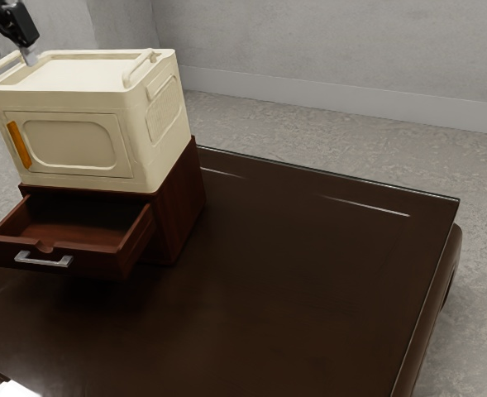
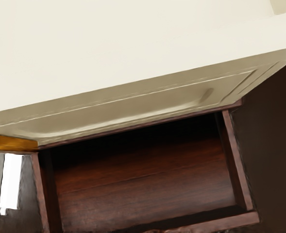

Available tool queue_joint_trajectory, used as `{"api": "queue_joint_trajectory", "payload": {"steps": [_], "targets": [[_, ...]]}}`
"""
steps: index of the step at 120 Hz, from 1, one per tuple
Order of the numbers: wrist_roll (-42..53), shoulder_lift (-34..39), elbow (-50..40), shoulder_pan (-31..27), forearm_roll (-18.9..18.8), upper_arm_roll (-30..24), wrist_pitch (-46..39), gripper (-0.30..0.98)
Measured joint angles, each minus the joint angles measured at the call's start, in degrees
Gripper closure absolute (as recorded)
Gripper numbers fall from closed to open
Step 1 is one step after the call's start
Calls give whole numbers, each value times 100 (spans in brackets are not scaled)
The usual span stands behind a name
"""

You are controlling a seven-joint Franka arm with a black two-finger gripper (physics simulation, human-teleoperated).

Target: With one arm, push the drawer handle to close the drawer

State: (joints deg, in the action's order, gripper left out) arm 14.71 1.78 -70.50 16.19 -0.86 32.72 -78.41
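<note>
At the exterior view's upper left, my gripper (image 1: 16,25) is partly cut off by the picture's edge, above the cream box's top and away from the handle. The dark red drawer (image 1: 86,227) stands pulled out of its wooden cabinet (image 1: 181,203). On its front is the silver handle (image 1: 45,260), with nothing touching it. In the wrist view the drawer's inside (image 2: 143,184) lies below the cream box, and its front edge runs along the lower border.
The cream box (image 1: 78,74), with top rails and an orange door handle (image 1: 18,145), sits on the cabinet. Both stand on a dark table (image 1: 309,273). A white object (image 1: 11,389) lies at the exterior view's lower left.
</note>
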Motion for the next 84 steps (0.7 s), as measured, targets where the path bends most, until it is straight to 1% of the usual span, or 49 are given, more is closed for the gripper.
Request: {"api": "queue_joint_trajectory", "payload": {"steps": [14, 22, 30, 35, 44, 56, 62, 74, 78, 84], "targets": [[162, -92, -38, -235, -70, -7, 56, 0], [239, -5, -333, -203, -88, 3, 80, 0], [309, 233, -714, -22, -125, -10, 100, 0], [348, 322, -881, -158, -147, -227, 111, 0], [407, 512, -1201, -715, -174, -736, 129, 0], [455, 1001, -1791, -1405, -261, -1246, 144, 0], [472, 1307, -2138, -2105, -303, -1866, 148, 0], [480, 1977, -3091, -3324, -331, -2798, 152, 0], [471, 2156, -3414, -3602, -327, -2956, 152, 0], [443, 2337, -3840, -3872, -314, -3033, 148, 0]]}}
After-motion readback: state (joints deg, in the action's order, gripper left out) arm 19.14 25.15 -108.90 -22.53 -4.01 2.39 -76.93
